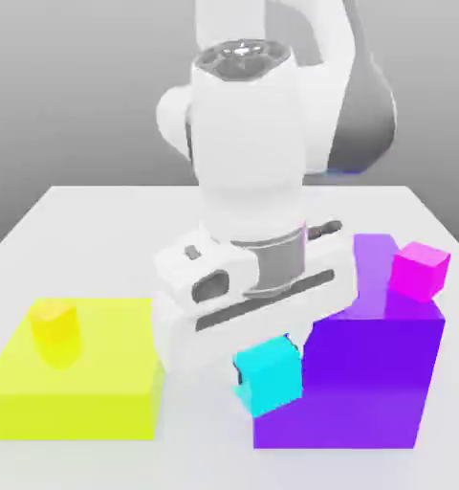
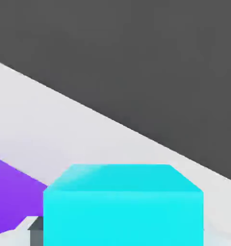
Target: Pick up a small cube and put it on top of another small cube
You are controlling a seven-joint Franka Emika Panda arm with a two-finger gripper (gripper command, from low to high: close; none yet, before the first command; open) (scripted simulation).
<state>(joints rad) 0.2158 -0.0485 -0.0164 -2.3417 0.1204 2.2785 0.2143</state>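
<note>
Cyan cube (image 2: 123,218) is the closest thing to my hand camera, and yep, it's the one I'm meant to stack. My claw (image 1: 268,375) is closed on it, so it sits right between my fingertips with no gap left to cover. From the exterior view it's in front of the big purple block (image 1: 348,383), and its sides are turned a bit against that block's edges. Can't tell whether its underside is touching the table (image 1: 205,455) or just above it.

So what matters now is where the stack goes, and the task doesn't say which small cube that is. The magenta cube (image 1: 420,272) is on top of the purple block, over to the exterior view's right and higher than what I'm holding. The small orange cube (image 1: 54,322) is on the low yellow block (image 1: 71,412), well off to the exterior view's left. My cube is between the two, sideways speaking.

I reckon the next bit is straight up first, then across. Going for magenta without enough lift could clip the purple block with the cube. I'd also want to match the twist of whichever cube is underneath before letting go, otherwise it could easily slide off.
</note>
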